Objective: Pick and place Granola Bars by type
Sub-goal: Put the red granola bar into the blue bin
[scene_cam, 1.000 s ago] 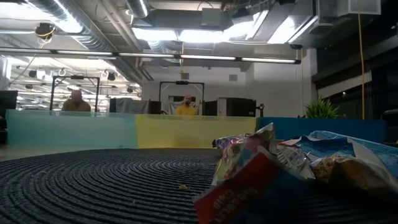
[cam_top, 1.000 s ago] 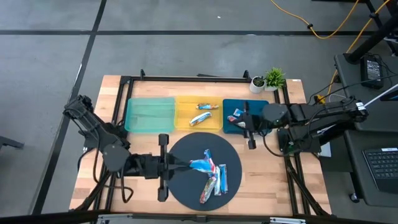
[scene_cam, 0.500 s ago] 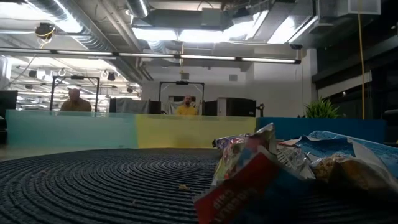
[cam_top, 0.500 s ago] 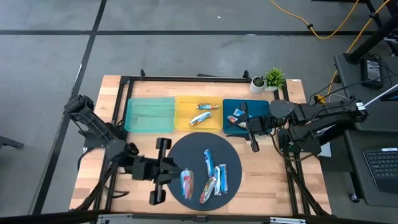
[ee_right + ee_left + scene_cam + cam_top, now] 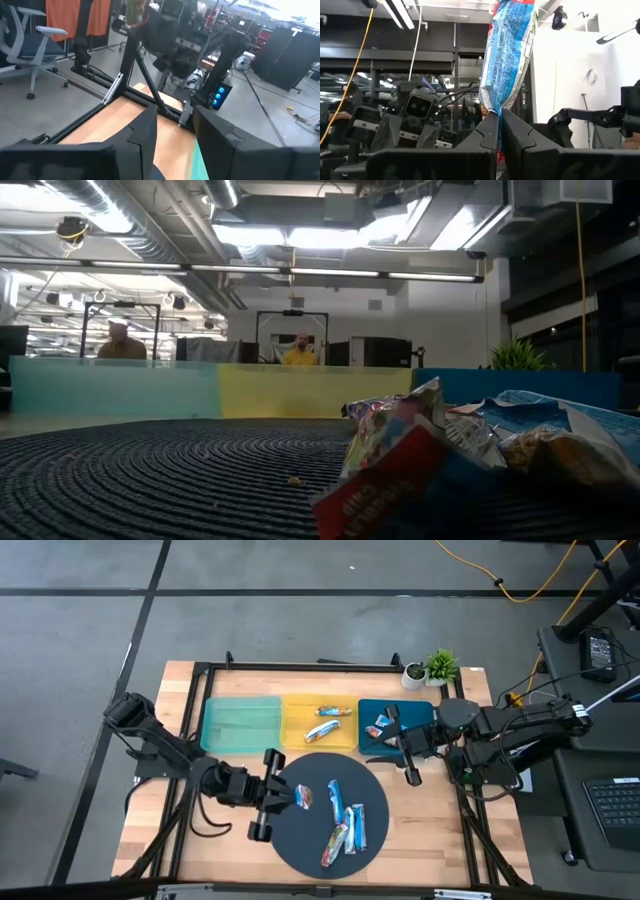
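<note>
1. Presently, a blue-wrapped granola bar (image 5: 507, 55) is being pinched by its lower end between the pressed-together fingers of the left gripper (image 5: 283, 797), and in the left wrist view its long axis is running straight out from the fingertips (image 5: 490, 131).
2. Seen from above, the held bar (image 5: 303, 798) is being carried over the left part of the round dark mat (image 5: 300, 840), pointing away from the gripper toward the mat's middle.
3. Just beyond the gripper, along the table's far edge, three trays are lying side by side: the teal tray (image 5: 240, 724) is sitting nearest the left arm, the yellow tray (image 5: 295, 726) next to it, and the blue tray (image 5: 372, 742) farthest.
4. Two bars (image 5: 326, 721) are lying in the yellow tray, and at least two bars are lying in the blue tray; the teal tray appears to be holding none.
5. Further bars (image 5: 345, 823) are waiting in a loose cluster on the mat's right half, near the held one.
6. The right gripper (image 5: 405, 741) is being kept over the blue tray's near edge, its fingers spread and holding nothing.
7. By judgement, the move ahead is hinging on which tray matches the blue wrapper; that tray is lying away from the fingertips, toward the far edge.
</note>
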`<state>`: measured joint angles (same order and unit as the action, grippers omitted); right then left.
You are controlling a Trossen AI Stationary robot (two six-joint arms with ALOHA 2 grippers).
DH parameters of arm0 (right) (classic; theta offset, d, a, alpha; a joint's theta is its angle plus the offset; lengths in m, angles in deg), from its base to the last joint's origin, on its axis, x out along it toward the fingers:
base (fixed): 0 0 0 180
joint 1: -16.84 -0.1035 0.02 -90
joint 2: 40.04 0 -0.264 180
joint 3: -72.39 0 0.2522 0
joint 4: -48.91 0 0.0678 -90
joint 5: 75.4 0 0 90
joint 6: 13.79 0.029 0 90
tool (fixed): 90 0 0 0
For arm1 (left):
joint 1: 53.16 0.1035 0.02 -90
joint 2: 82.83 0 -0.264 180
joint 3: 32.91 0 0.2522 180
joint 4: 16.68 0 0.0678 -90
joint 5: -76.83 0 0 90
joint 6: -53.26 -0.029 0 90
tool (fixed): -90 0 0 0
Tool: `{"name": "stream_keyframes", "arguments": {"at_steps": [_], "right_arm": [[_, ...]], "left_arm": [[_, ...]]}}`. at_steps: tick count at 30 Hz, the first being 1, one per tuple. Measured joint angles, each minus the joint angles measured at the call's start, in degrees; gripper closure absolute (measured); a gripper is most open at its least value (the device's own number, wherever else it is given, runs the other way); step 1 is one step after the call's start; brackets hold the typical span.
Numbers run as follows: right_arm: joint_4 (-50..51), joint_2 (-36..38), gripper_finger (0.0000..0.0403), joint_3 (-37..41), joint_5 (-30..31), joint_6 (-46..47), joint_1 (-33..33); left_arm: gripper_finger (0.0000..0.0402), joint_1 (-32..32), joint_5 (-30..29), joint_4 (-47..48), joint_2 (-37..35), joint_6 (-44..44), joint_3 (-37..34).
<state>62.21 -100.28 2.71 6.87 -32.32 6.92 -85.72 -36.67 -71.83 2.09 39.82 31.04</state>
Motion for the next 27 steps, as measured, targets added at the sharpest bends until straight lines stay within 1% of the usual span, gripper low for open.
{"name": "stream_keyframes", "arguments": {"at_steps": [4, 7, 10, 13, 17, 21, 27], "right_arm": [[-0.18, 0.00, 0.0246, 0.00, -0.02, 0.71, -0.01], [-0.31, -0.07, 0.0214, 0.00, 0.00, 3.13, 0.03], [-2.32, -0.71, 0.0179, 0.00, 0.02, 3.43, 0.06], [-5.83, -2.26, 0.0146, -0.53, 0.02, 5.62, 0.06], [-5.65, -5.88, 0.0113, -2.93, -1.27, 6.16, 0.19], [-5.74, -8.97, 0.0096, -5.91, -3.02, 6.04, 0.23], [-5.42, -12.43, 0.0092, -10.79, -6.63, 4.73, 0.56]], "left_arm": [[0.0400, 2.17, 2.48, 0.11, 0.00, 2.34, -0.47], [0.0400, 3.84, 3.32, 1.48, 0.00, 4.06, -0.47], [0.0400, 5.93, 3.53, 4.50, 0.00, 7.20, -0.47], [0.0400, 8.14, 5.44, 8.00, 0.00, 11.32, -0.50], [0.0400, 10.26, 7.99, 8.75, 0.00, 13.29, -0.54], [0.0400, 11.35, 9.72, 8.74, 0.00, 13.35, -0.54], [0.0400, 11.75, 10.05, 10.09, 0.00, 14.41, -0.54]]}}
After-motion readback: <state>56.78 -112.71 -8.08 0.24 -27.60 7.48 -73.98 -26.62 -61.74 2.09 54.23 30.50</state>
